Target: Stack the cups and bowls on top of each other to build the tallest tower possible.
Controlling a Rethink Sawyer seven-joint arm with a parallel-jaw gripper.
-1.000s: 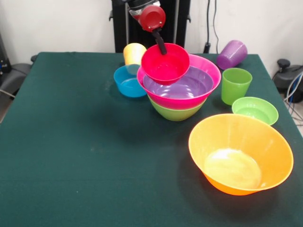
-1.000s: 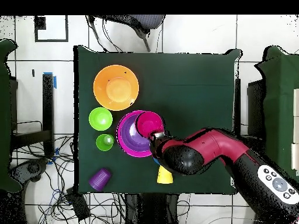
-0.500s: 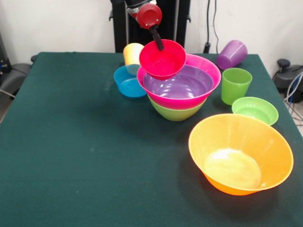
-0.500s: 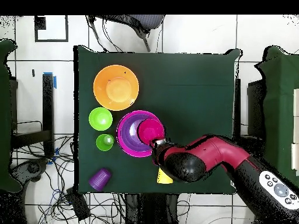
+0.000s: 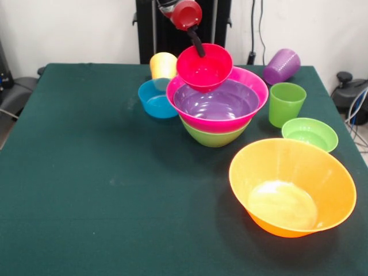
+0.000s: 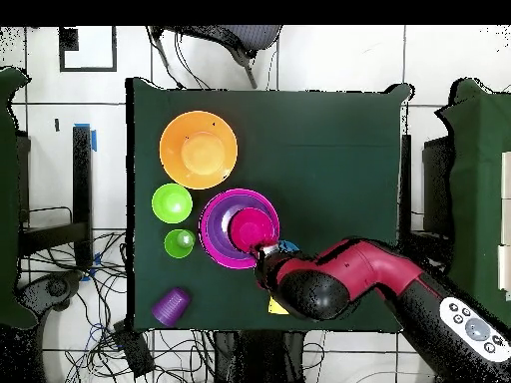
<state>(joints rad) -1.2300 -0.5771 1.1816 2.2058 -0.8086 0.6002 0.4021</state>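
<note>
My gripper [image 5: 198,49] is shut on the far rim of the small red bowl [image 5: 204,66] and holds it tilted, just above the tower. The tower is a purple bowl [image 5: 216,101] inside a pink bowl [image 5: 253,86] on a green base bowl [image 5: 213,137]. In the overhead view the red bowl [image 6: 252,228] sits over the purple bowl [image 6: 225,221], right of its centre, with my gripper [image 6: 264,250] at its lower edge. The yellow cup [image 5: 163,64], the green cup [image 5: 286,103] and the purple cup [image 5: 282,65], which lies on its side, are on the table.
A small blue bowl [image 5: 155,99] stands to the left of the tower. A light green bowl [image 5: 310,133] and a large orange bowl [image 5: 292,187] stand at the front right. My arm [image 6: 339,284] covers most of the yellow cup [image 6: 275,307] in the overhead view.
My gripper has carried the red bowl sideways, from the tower's rim to a place more over the purple bowl. The other bowls and cups have not moved.
</note>
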